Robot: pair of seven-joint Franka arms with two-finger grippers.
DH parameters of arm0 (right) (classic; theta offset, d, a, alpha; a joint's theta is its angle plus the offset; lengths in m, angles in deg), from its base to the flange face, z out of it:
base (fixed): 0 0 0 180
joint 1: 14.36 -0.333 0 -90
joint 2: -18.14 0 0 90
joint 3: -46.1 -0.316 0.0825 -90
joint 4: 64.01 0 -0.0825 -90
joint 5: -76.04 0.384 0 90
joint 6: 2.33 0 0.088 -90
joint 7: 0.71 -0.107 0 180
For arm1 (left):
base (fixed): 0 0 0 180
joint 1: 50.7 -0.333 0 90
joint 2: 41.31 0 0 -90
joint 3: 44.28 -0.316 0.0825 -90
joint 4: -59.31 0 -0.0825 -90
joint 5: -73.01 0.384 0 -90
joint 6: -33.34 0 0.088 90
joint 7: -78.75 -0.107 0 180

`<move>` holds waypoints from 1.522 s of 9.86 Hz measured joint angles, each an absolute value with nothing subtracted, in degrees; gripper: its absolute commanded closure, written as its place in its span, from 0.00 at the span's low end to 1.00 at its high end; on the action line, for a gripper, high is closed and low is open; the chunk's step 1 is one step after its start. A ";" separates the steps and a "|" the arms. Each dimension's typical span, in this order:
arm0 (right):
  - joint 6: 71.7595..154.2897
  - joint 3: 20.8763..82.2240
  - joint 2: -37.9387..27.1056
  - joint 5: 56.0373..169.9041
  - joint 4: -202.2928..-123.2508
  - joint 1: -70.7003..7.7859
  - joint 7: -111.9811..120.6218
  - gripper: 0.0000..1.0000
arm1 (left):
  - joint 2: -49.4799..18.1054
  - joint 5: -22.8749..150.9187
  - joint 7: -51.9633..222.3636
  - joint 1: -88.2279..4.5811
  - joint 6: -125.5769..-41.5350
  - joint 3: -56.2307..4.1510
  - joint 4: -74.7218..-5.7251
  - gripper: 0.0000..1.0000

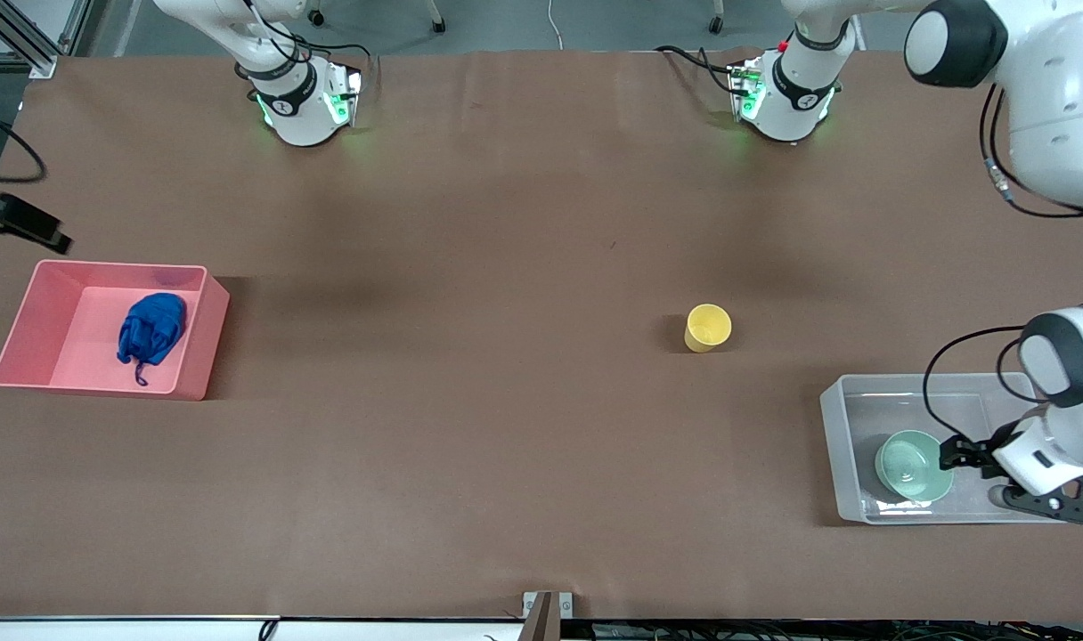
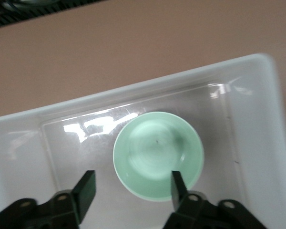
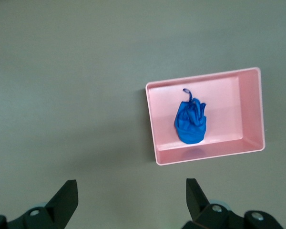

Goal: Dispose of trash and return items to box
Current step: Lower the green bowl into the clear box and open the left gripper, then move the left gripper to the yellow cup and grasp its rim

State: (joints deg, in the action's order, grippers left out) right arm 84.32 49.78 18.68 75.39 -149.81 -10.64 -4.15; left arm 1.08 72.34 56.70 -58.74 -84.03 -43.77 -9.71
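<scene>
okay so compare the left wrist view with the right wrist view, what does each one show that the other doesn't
Only the left wrist view shows the mint-green bowl sitting in the clear box, with the left pincer open over the box, one finger in front of the bowl's rim.

Only the right wrist view shows the blue trash lying in the pink bin, seen from well above, with the right pincer open over bare table.

Both share the brown table and an open, empty pincer. Neither shows the yellow cup.
</scene>
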 measured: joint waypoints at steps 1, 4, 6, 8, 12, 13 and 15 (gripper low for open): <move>82.63 49.22 18.66 75.39 -148.46 -10.26 -4.07 0.00 | -2.71 72.34 57.94 -57.43 -79.31 -43.72 -9.83 0.19; 79.06 48.66 18.37 75.39 -148.33 -10.94 -3.95 0.00 | -16.00 72.35 65.20 -51.30 -73.00 -43.68 -19.36 0.19; 78.70 48.67 18.34 75.39 -148.32 -11.01 -3.93 0.00 | -24.74 72.35 70.76 -48.04 -72.98 -42.26 -30.81 0.19; 78.46 48.64 18.27 75.39 -148.32 -11.09 -3.73 0.00 | -30.64 72.35 76.52 -47.63 -76.11 -37.95 -41.65 0.19; 78.37 48.86 18.24 75.39 -148.30 -10.97 -1.13 0.00 | -33.87 72.34 88.00 -47.56 -99.39 -30.70 -62.95 0.19; 78.37 48.91 18.24 75.39 -148.30 -10.95 -0.89 0.00 | -33.27 72.34 89.42 -47.53 -105.39 -29.76 -67.19 0.20; 78.36 48.93 18.24 75.39 -148.28 -10.95 -0.67 0.00 | -29.70 72.34 90.42 -47.51 -111.60 -28.52 -70.28 0.24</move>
